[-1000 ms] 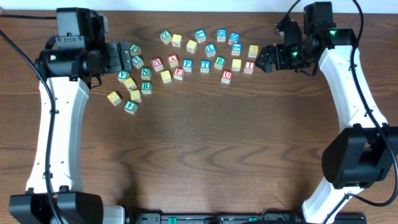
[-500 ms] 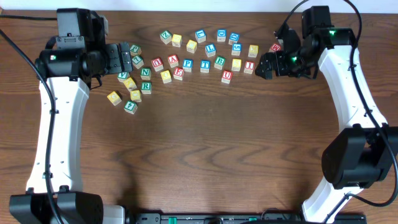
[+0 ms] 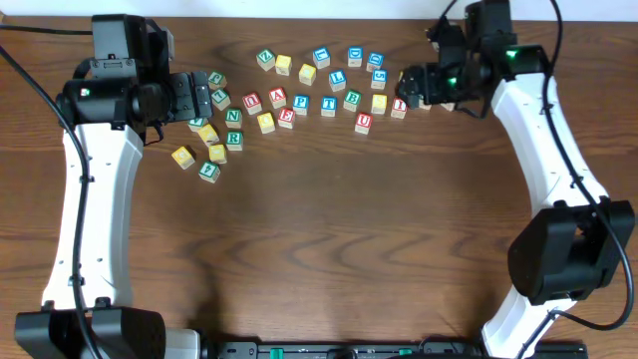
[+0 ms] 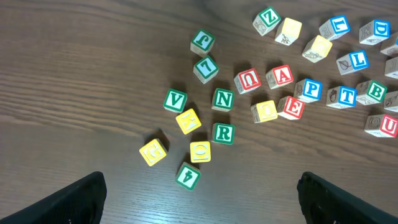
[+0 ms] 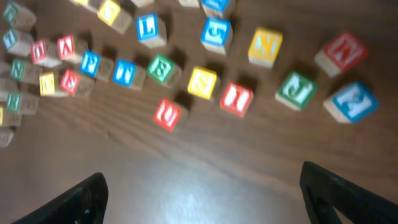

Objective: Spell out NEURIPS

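Letter cubes lie scattered at the table's back. In the left wrist view I see green N (image 4: 223, 99), green R (image 4: 223, 132), red U (image 4: 247, 79), red E (image 4: 291, 107), blue P (image 4: 308, 89) and a yellow cube (image 4: 265, 111). The right wrist view shows red I (image 5: 237, 98) and the same red U (image 5: 168, 114). My left gripper (image 3: 202, 92) hangs open by the left cluster, nothing between its fingers (image 4: 81, 199). My right gripper (image 3: 411, 88) hovers open over the row's right end, near red I (image 3: 399, 107), and is empty.
Other cubes lie mixed in: red A (image 4: 279, 76), blue T (image 4: 341, 96), green B (image 4: 375, 91), green V (image 4: 175, 100), yellow cubes (image 4: 188, 121). By the right gripper lie a green cube (image 5: 295, 89), a blue one (image 5: 350, 102) and a red one (image 5: 340, 53). Both arms stand along the table's sides.
The right arm has swung left and toward the back, bringing its gripper over the right end of the cube row. The left arm and the cubes have not moved.
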{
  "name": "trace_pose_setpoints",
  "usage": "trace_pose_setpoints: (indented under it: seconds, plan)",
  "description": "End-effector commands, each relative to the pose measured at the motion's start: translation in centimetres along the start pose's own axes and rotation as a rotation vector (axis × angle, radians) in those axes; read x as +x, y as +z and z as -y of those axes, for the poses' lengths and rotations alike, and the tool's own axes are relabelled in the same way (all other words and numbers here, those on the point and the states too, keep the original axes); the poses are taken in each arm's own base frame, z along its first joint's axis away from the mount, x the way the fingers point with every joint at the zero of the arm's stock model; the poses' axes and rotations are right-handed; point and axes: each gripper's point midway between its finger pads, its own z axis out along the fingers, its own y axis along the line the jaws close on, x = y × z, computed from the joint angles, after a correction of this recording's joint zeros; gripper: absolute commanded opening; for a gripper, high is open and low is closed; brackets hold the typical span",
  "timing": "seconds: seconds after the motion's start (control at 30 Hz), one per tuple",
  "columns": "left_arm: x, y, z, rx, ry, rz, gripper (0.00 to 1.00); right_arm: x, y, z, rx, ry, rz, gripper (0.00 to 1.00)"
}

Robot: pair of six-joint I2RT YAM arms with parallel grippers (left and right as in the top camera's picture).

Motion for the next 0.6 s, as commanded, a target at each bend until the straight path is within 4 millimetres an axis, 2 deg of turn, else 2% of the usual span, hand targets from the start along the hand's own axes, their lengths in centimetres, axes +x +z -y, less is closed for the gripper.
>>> trace_pose_setpoints:
  seconds: [0.0,0.17,0.37,0.57]
  plan:
    - [-0.5,-0.7,0.1,0.012,-0.001,0.013,0.97,-1.5,0.4,-0.8,0.079,0.006,0.052,0.93]
    - [-0.4,-0.7,0.1,0.011,-0.001,0.008,0.97,-2.8,1.1,-2.2,0.111,-0.011,0.110,0.89]
    - [-1.3,-0.7,0.2,0.015,-0.021,0.043,0.97,-2.6,2.2,-3.7,0.095,0.001,0.102,0.86]
    - [-1.9,-0.8,0.3,0.017,-0.019,0.069,0.97,-1.7,4.2,-4.9,0.080,0.013,0.068,0.83]
